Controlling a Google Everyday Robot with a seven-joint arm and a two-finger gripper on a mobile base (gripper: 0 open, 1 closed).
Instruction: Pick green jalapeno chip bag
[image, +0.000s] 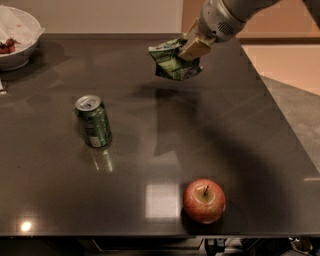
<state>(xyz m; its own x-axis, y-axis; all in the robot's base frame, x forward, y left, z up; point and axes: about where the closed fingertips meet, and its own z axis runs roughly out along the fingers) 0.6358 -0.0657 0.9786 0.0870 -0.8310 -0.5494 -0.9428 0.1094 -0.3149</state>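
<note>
The green jalapeno chip bag is a crinkled green foil bag with white print. It hangs in the air above the far middle of the dark table, clear of the surface, with its shadow below it. My gripper comes in from the upper right and is shut on the bag's upper right edge. Its tan fingers pinch the foil.
A green soda can stands at the left middle of the table. A red apple sits near the front edge. A white bowl with red pieces in it stands at the far left corner. The table's right edge borders the floor.
</note>
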